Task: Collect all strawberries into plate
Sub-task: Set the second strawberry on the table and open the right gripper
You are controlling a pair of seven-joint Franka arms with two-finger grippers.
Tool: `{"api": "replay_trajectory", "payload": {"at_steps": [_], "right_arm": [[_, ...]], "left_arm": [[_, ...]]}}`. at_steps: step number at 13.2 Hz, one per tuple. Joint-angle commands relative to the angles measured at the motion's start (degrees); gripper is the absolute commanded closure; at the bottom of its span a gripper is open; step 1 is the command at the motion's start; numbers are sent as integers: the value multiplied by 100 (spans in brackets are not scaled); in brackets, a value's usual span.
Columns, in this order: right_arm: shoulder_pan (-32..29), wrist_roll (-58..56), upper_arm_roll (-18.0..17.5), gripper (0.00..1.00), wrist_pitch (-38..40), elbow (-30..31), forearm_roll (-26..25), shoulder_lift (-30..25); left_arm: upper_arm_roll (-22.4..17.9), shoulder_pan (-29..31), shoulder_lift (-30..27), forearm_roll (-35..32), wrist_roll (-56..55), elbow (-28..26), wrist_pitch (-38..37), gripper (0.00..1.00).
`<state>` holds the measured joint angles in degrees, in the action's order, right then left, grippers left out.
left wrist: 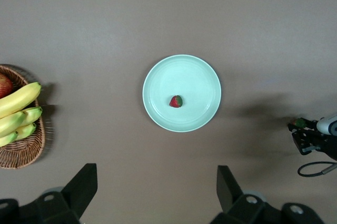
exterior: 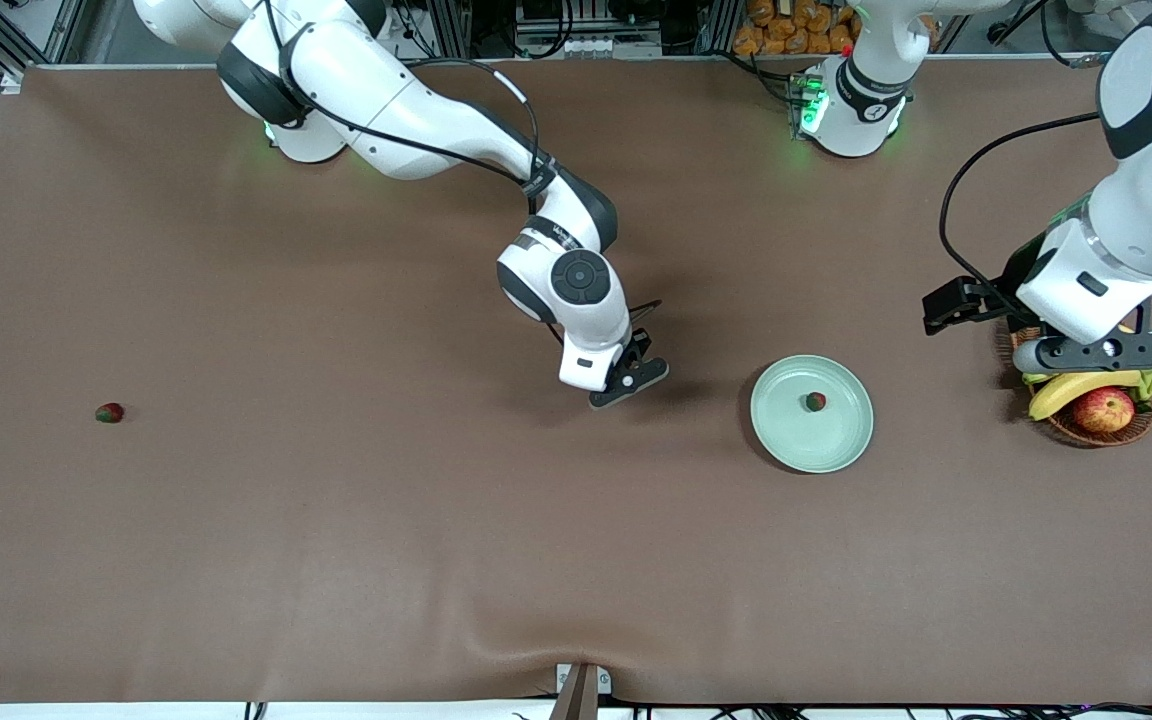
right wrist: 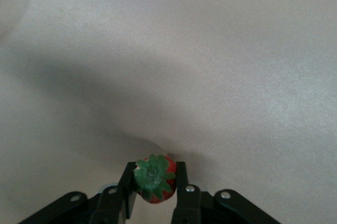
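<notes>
The pale mint-green plate (exterior: 812, 413) lies on the brown table toward the left arm's end and holds one strawberry (exterior: 815, 401); both also show in the left wrist view, plate (left wrist: 181, 93) and berry (left wrist: 176, 101). My right gripper (exterior: 629, 380) is shut on a second strawberry (right wrist: 155, 178), held over bare table beside the plate, toward the right arm's end. A third strawberry (exterior: 109, 412) lies alone near the right arm's end of the table. My left gripper (left wrist: 157, 190) is open and empty, held high over bare table.
A brown wicker basket (exterior: 1101, 412) with bananas (exterior: 1076, 388) and an apple (exterior: 1102, 408) stands at the left arm's end, beside the plate; it shows in the left wrist view (left wrist: 23, 147). The table covering is brown and slightly wrinkled at the front edge.
</notes>
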<state>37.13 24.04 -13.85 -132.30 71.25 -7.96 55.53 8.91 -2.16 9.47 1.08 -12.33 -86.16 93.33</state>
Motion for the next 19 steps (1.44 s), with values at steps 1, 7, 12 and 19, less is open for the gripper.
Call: {"api": "replay_trajectory", "payload": {"at_steps": [1,7,12,19], "right_arm": [[-83,57,57,0,134,-190,40,-137],[-1346,-13,13,0,1722,-76,93,-1113],[-2787,-592,13,0,2639,3,58,-1518],[-4897,-2568,40,0,2648,714,23,-1730]], "left_arm": [[49,-169,125,111,12,-41,97,0],[67,-916,573,111,-1128,-41,562,0],[58,-2048,1573,76,-2982,-15,1695,0],[-3,-3000,3174,-669,-5006,21,3305,0]]}}
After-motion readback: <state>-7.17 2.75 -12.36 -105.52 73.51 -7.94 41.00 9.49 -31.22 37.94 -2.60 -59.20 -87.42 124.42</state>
